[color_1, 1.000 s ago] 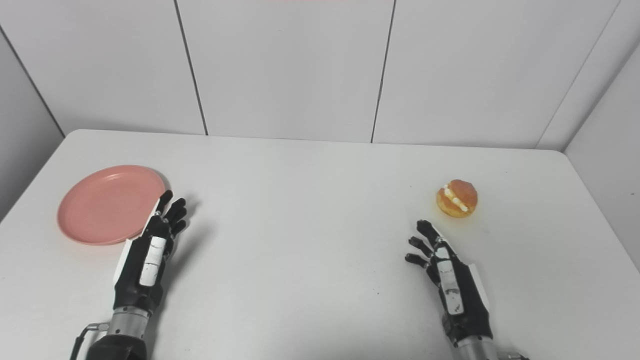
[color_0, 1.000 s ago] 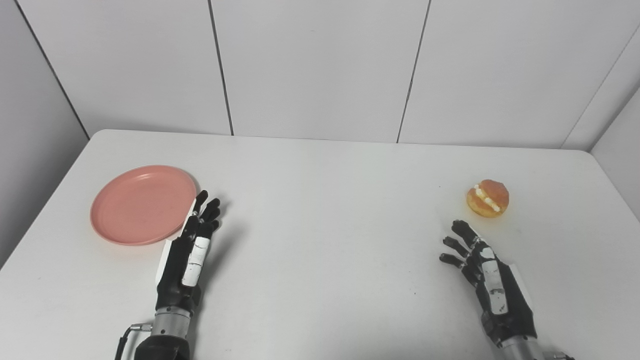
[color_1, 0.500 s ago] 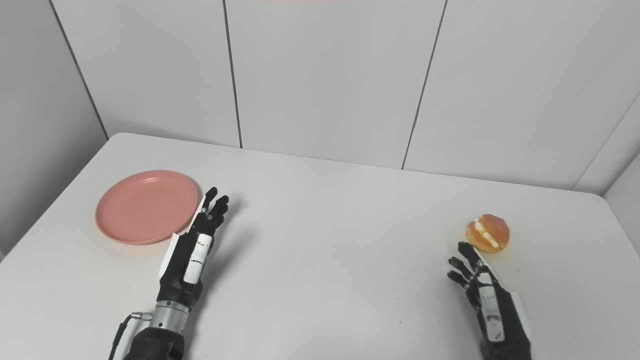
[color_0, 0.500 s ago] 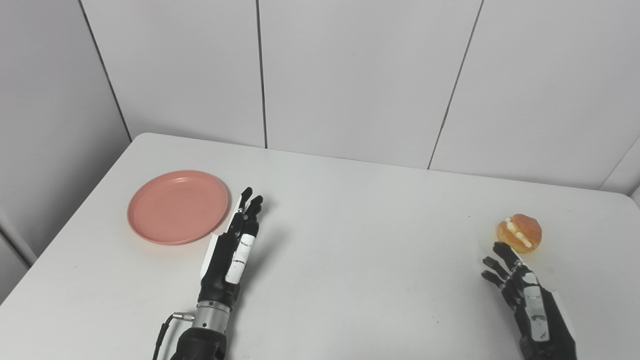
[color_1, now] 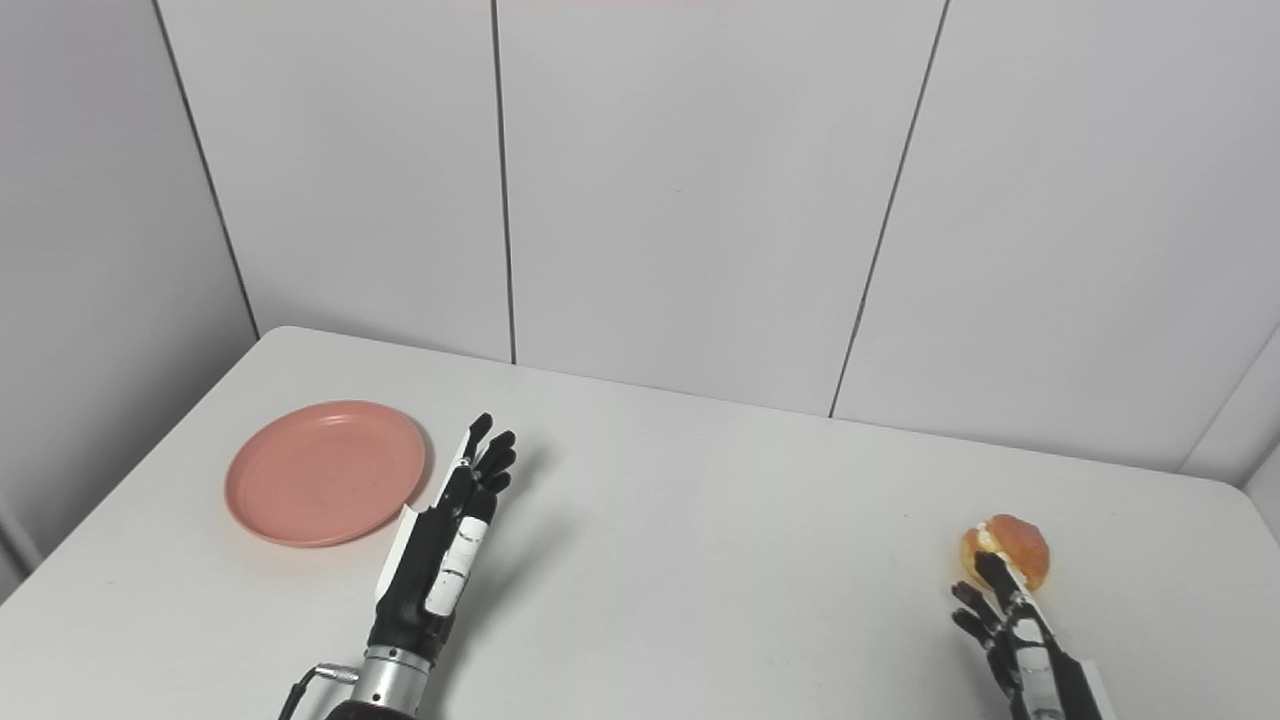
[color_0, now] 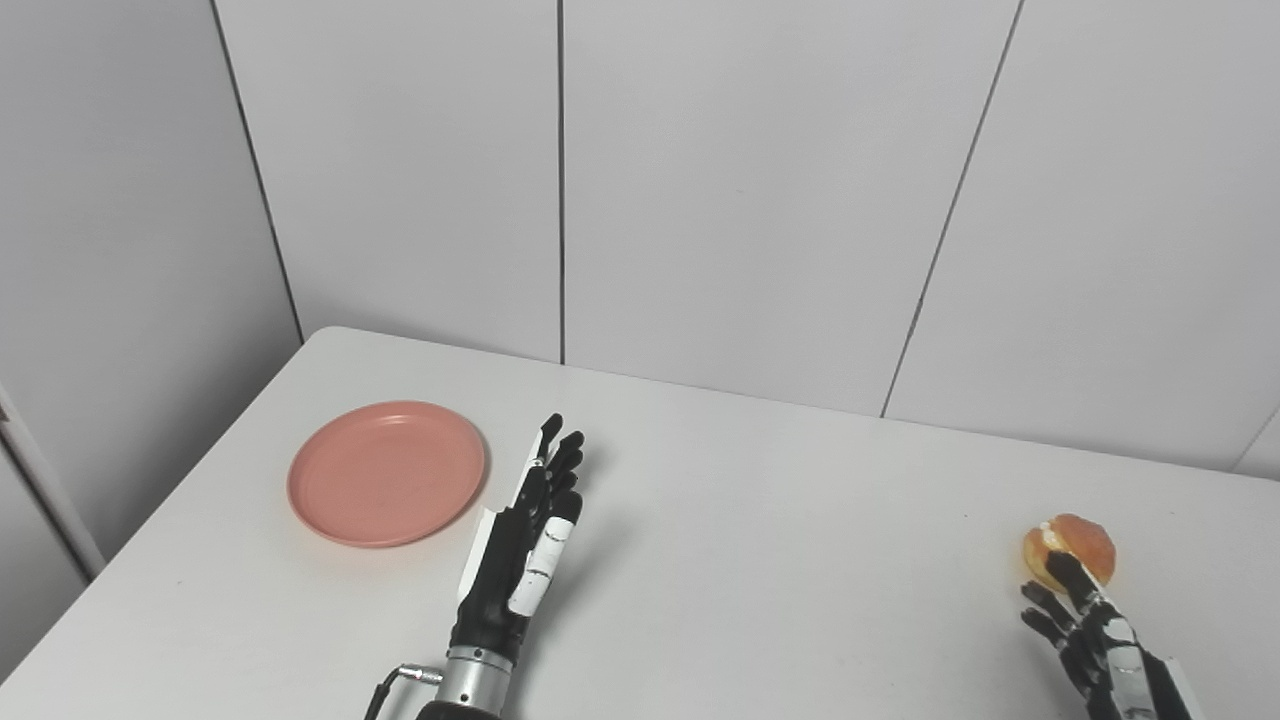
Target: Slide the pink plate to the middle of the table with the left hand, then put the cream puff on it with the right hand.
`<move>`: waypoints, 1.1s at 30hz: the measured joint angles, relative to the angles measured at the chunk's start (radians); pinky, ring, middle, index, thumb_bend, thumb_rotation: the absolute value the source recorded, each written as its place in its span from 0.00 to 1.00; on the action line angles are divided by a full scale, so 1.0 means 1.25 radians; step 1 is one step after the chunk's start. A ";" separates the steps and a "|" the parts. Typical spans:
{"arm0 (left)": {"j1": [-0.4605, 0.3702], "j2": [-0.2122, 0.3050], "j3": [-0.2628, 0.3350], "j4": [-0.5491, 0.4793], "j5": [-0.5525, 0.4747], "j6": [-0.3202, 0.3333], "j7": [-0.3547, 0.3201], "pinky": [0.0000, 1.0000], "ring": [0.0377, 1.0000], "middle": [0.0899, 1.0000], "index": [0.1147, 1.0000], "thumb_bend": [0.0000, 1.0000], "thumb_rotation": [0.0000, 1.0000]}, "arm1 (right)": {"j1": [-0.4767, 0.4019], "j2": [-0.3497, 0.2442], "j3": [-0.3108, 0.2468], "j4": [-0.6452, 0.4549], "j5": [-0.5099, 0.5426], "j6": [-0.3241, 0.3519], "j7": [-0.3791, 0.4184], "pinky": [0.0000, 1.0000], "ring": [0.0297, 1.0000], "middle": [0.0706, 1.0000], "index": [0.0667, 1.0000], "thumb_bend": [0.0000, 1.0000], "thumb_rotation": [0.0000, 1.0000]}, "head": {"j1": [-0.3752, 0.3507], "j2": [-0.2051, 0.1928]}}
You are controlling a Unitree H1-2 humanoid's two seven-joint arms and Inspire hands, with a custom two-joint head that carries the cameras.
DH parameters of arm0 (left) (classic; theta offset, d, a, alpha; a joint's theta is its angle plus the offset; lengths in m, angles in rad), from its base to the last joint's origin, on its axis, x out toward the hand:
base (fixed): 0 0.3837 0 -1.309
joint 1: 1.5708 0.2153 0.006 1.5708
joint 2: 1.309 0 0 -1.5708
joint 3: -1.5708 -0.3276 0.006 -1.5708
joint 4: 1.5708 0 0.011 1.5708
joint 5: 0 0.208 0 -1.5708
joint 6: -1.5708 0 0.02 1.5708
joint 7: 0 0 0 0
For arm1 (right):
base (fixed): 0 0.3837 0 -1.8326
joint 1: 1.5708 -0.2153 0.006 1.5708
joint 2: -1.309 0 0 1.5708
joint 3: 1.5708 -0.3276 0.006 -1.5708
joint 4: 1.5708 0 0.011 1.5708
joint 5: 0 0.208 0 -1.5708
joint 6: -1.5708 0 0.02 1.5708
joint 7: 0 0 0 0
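Note:
A round pink plate (color_0: 386, 472) lies flat on the white table (color_0: 780, 560) at the left. My left hand (color_0: 522, 552) is just right of it, fingers straight and pointing away, open and holding nothing; a narrow gap separates it from the plate's rim. A golden cream puff (color_0: 1072, 550) with a white cream stripe sits at the far right of the table. My right hand (color_0: 1100, 650) is low at the picture's bottom edge, fingers spread and open, its tips overlapping the puff's near side; whether they touch it is unclear.
Grey panelled walls (color_0: 740, 200) enclose the table at the back and on the left. The table's left edge (color_0: 150, 530) runs close to the plate.
The whole picture has shifted as the camera turned up and to the left. The right hand's fingertips now overlap the cream puff where a gap showed before. The plate has not moved.

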 measured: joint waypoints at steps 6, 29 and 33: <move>-0.016 -0.001 -0.002 0.022 0.004 -0.025 0.009 0.90 0.93 0.93 0.99 0.65 0.96 | -0.006 -0.002 -0.001 0.010 0.003 -0.001 0.007 0.91 0.90 0.97 0.91 0.86 1.00 | 0.000 -0.006; 0.075 -0.025 -0.002 -0.202 -0.162 0.119 -0.020 0.92 0.93 0.94 0.94 0.84 0.89 | 0.045 0.000 0.007 -0.078 0.010 0.035 0.012 0.88 0.88 0.95 0.93 0.81 1.00 | 0.001 0.021; 0.008 0.044 0.040 -0.274 -0.166 0.162 -0.024 0.88 0.89 0.89 0.87 0.88 0.91 | 0.062 0.006 0.008 -0.092 0.002 0.060 0.002 0.85 0.86 0.93 0.92 0.80 1.00 | -0.004 0.021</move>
